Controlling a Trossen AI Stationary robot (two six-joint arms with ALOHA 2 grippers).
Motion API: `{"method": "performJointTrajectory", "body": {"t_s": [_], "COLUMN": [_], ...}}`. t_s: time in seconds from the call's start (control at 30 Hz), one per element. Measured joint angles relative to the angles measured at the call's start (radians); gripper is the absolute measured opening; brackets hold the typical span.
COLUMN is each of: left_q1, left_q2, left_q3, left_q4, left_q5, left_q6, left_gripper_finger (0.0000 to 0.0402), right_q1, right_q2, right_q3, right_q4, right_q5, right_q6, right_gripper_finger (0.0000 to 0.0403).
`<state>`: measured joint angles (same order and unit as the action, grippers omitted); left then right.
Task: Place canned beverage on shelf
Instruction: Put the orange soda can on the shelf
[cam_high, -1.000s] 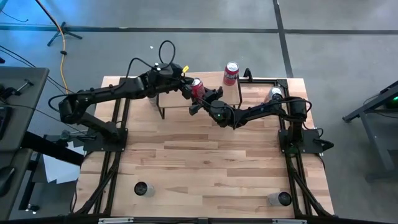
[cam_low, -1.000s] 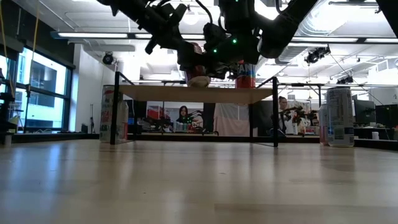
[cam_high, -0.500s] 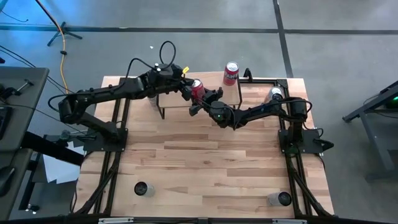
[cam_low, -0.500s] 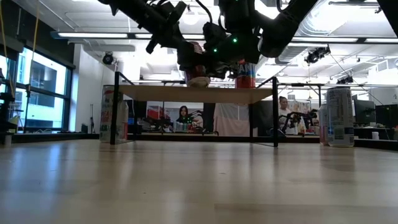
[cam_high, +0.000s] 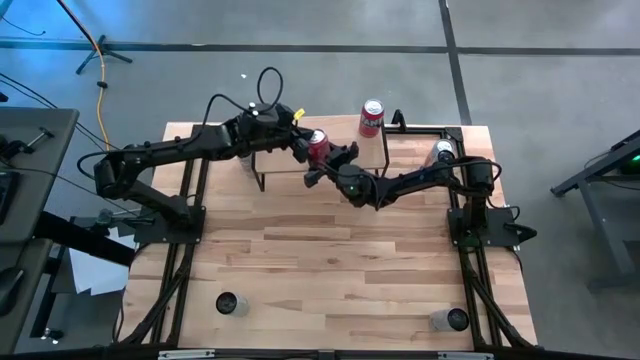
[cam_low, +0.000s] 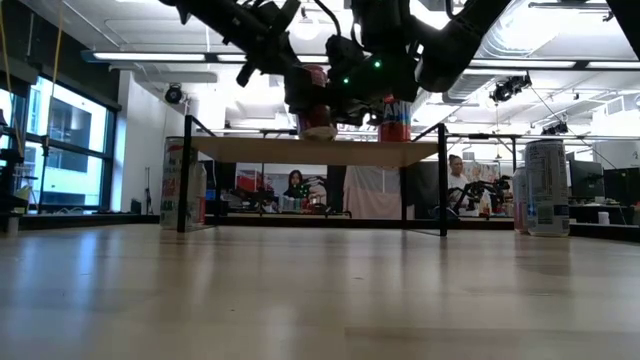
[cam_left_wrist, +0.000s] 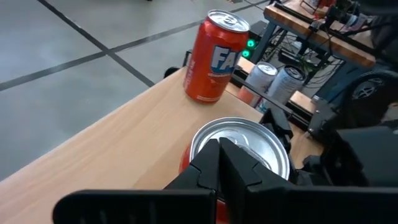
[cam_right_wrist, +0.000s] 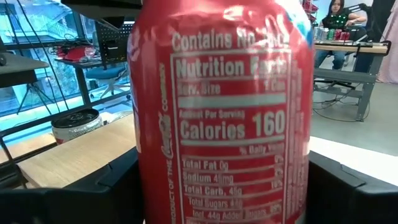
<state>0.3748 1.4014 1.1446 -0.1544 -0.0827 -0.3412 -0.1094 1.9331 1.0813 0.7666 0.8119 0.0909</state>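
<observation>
The right hand (cam_high: 322, 160) holds the red soda can (cam_high: 318, 145) between its wide fingers, just above the shelf (cam_low: 320, 152), with the shut left hand (cam_high: 298, 143) touching the can's top, so the can is not yet set down

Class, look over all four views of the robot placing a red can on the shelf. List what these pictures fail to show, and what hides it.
- Red can: its base and any gap to the shelf, hidden by the shelf edge in the low view.
- Left gripper: fingers' exact contact with the can top, too close in the left wrist view.
- Second red can: label cut short.
</observation>
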Motion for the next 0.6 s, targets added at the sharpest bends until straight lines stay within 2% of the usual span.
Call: {"method": "performJointTrajectory", "body": {"t_s": [0.6], "left_q1": [-0.034], "left_q2": [0.001], "left_q3": [0.000], "left_q4": [0.012], "left_q5": [0.036], "left_q6": [-0.032], "left_gripper_finger": [0.0000], "right_q1": [-0.009], "right_q2": [0.002], "right_q3": [0.000], "right_q4": [0.000], "right_q5": [0.033], "right_q6": [-0.035], "right_gripper_finger": [0.0296]}}
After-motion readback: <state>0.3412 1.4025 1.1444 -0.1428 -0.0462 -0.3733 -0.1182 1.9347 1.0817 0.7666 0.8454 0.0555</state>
